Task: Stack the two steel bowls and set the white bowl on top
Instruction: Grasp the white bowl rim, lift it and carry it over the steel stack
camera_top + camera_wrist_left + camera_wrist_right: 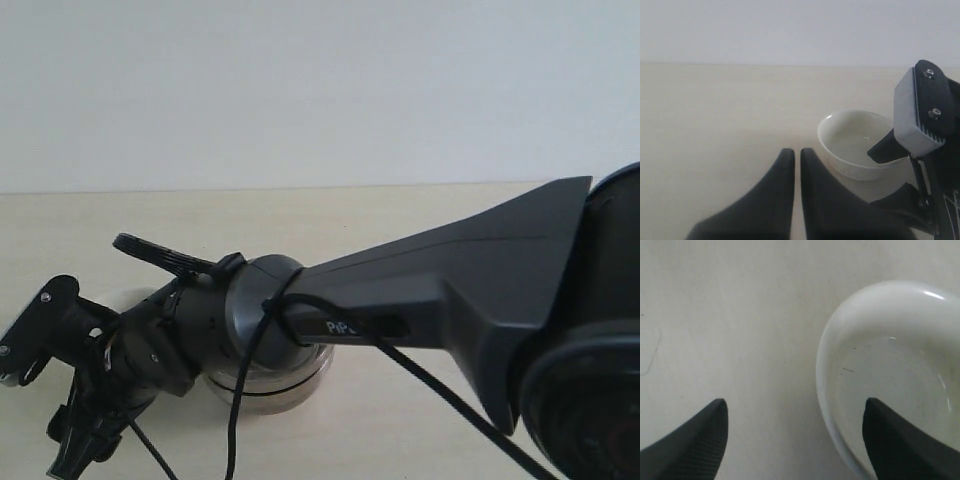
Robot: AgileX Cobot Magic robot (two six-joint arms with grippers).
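Right pincer (795,402) is open wide and holds nothing yet. One finger (900,440) is down inside the white bowl (890,340). The other finger is outside it, over the counter (715,315). The side of the bowl sits between the two fingers. I think the pincer stands this way so it can pinch the side of the bowl and lift it up. The bowl looks too wide to grab all the way around, so the thin side is the best place to hold.

Left pincer (796,151) is closed almost all the way, with only a thin gap, and it has nothing in it. It hangs near the white bowl but does not touch it. I think it is there so it is not in the way.

The white bowl sits on the counter by itself, right way up. The steel bowls (268,385) show as a bit of shiny metal under the right arm (450,280) in the outside view. It looks like one sits in the other, but the arm hides most of it, so I cannot be sure. If they are stacked, then only the white bowl is left to go on top. The pinch needs to be firm, because the bowl looks smooth and could slip.
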